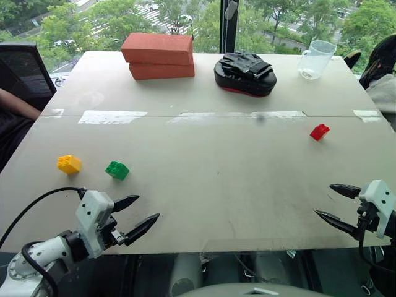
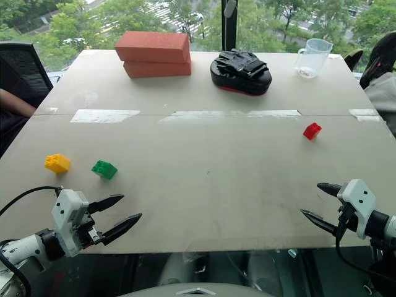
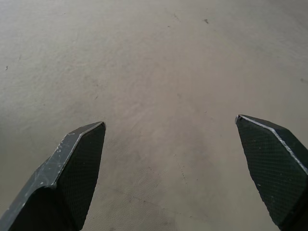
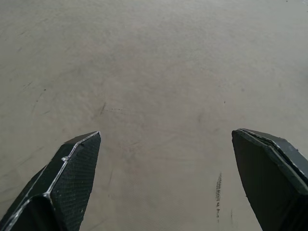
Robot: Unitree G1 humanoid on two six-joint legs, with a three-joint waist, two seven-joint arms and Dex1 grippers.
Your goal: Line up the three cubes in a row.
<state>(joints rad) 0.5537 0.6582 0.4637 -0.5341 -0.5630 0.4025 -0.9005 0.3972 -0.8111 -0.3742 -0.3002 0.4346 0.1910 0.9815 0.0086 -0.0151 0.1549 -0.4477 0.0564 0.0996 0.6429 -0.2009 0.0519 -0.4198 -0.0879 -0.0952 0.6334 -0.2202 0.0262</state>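
Observation:
On the table's left side lie a yellow cube [image 1: 68,164] and, just to its right, a green cube [image 1: 117,170]. A red cube [image 1: 320,132] sits far off on the right side. My left gripper [image 1: 147,210] hovers open over the front left edge, below the green cube and apart from it. Over the front right edge my right gripper [image 1: 325,202] is open too, well in front of the red cube. Both wrist views look past spread black fingertips [image 3: 82,159] [image 4: 72,168] at bare tabletop.
Two stacked reddish-orange bricks [image 1: 158,55], a black pad [image 1: 245,73] and a clear measuring cup [image 1: 316,59] stand along the far edge. Tape strips [image 1: 112,116] cross the table [image 1: 210,185] at mid depth. A person's arm [image 1: 15,105] rests at the far left.

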